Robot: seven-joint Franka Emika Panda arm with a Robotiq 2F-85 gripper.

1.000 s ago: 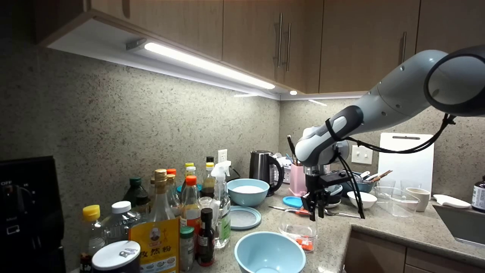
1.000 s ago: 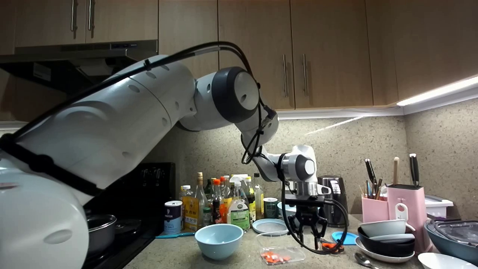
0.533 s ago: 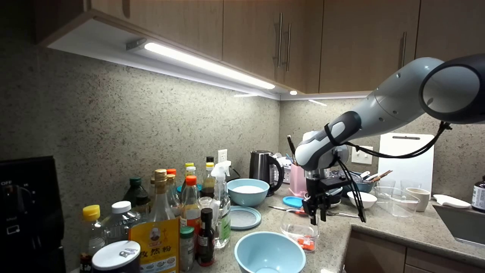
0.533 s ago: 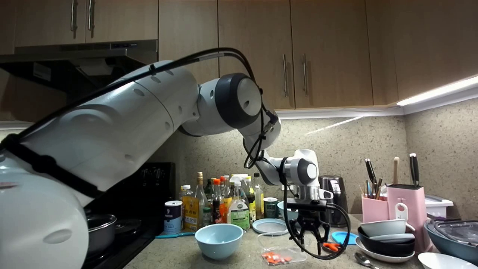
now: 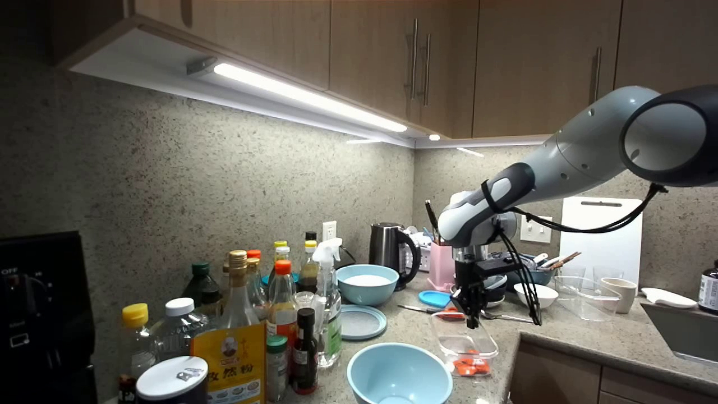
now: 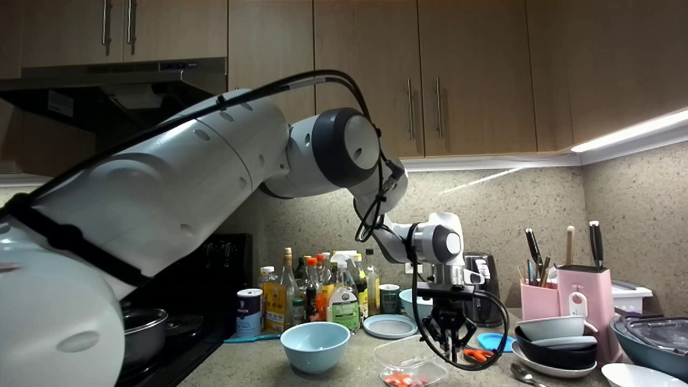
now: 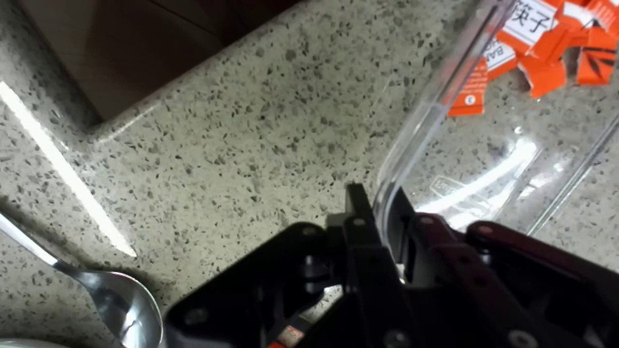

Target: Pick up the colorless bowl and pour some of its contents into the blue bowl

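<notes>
The colorless bowl, a clear container with rounded corners, stands on the counter in both exterior views (image 5: pixel 459 343) (image 6: pixel 396 355). Red-orange paper bits (image 7: pixel 546 58) lie in its far end. My gripper (image 7: pixel 379 193) is shut on its near wall, with the clear rim (image 7: pixel 411 140) between the fingers. The gripper also shows in both exterior views (image 5: pixel 473 323) (image 6: pixel 452 352), low over the counter at the container's end. The blue bowl, pale sky-blue and upright, stands apart from the container in both exterior views (image 5: pixel 399 373) (image 6: pixel 316 352); no contents show inside it.
Bottles and a spray bottle (image 6: pixel 344 303) stand behind the blue bowl. A second light-blue bowl (image 5: pixel 367 294), a grey-blue lid (image 5: pixel 362 322) and orange-handled scissors (image 6: pixel 477 355) lie farther back. A spoon (image 7: pixel 125 304) lies near the gripper. The counter's edge (image 7: pixel 203 72) runs close by.
The gripper has come down a little and its fingers have closed on the container's wall. The container has shifted and turned, rightward in an exterior view. The blue bowl has not moved.
</notes>
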